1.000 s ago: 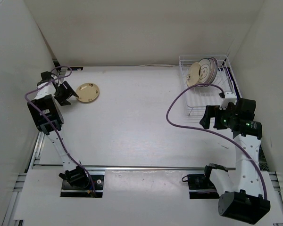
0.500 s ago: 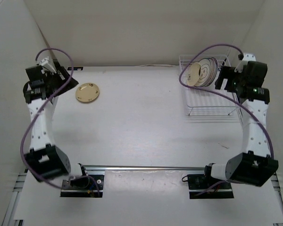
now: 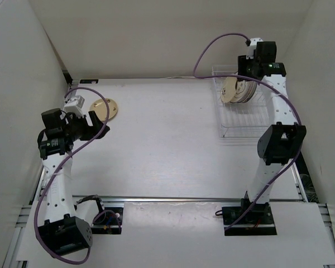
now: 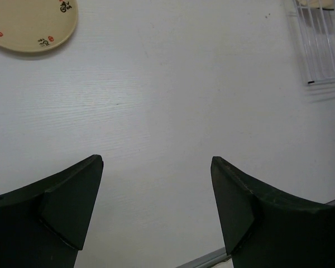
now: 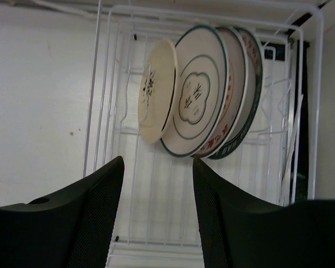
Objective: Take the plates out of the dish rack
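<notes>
Above the dish rack (image 5: 123, 84), right gripper (image 5: 157, 162) part-open, empty; left gripper (image 4: 156, 162) wide over table (image 4: 184, 84).

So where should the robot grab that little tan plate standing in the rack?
Probably by its top rim, coming straight down from above. The little tan plate stands on edge at the outer end of the row in the dish rack, leaning on the ringed plate, so only its thin edge can be pinched. Its front face is free for one finger. The other must slip behind.
</notes>
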### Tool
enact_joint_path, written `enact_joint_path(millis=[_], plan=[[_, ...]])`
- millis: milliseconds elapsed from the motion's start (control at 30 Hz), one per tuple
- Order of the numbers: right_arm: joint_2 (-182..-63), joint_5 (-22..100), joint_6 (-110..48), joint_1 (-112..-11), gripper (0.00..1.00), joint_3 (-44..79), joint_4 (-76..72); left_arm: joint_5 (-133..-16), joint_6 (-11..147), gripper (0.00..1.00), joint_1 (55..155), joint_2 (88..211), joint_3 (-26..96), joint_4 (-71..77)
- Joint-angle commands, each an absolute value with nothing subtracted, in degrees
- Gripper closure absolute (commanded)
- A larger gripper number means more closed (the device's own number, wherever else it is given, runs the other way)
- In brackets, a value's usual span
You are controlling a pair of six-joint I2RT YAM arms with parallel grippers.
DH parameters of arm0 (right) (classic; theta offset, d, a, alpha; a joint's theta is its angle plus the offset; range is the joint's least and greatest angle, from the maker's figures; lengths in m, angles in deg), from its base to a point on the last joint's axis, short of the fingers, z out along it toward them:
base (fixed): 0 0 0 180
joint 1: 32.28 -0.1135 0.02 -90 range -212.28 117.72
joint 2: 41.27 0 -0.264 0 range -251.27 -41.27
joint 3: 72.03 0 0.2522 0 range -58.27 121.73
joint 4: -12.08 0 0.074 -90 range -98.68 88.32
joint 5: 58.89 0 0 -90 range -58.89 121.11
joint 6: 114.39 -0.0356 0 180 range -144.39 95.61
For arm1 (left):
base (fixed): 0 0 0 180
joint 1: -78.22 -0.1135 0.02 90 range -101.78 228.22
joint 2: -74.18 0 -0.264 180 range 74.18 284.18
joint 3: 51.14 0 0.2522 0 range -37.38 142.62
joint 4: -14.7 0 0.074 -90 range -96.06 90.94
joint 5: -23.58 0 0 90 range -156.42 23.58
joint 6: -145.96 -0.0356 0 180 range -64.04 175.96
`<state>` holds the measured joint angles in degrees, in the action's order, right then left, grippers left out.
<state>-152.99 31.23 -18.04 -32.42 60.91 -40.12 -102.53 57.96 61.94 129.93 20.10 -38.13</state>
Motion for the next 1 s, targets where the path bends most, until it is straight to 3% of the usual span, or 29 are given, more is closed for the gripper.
enact_joint_path(millis=[0,533,967], plan=[[-153.41,29.62,-16.48,-33.68,0.43,63.73,-42.46,-104.03,52.62,0.11,61.78,129.29,19.14,-39.4],[-169.14,29.53,-15.87,-34.83,0.45,71.9,-41.93,-107.2,54.38,0.11,61.78,134.56,17.82,-38.26],[-170.03,31.02,-17.01,-32.1,0.43,73.74,-41.41,-107.11,54.9,0.11,61.78,137.37,17.12,-36.68]])
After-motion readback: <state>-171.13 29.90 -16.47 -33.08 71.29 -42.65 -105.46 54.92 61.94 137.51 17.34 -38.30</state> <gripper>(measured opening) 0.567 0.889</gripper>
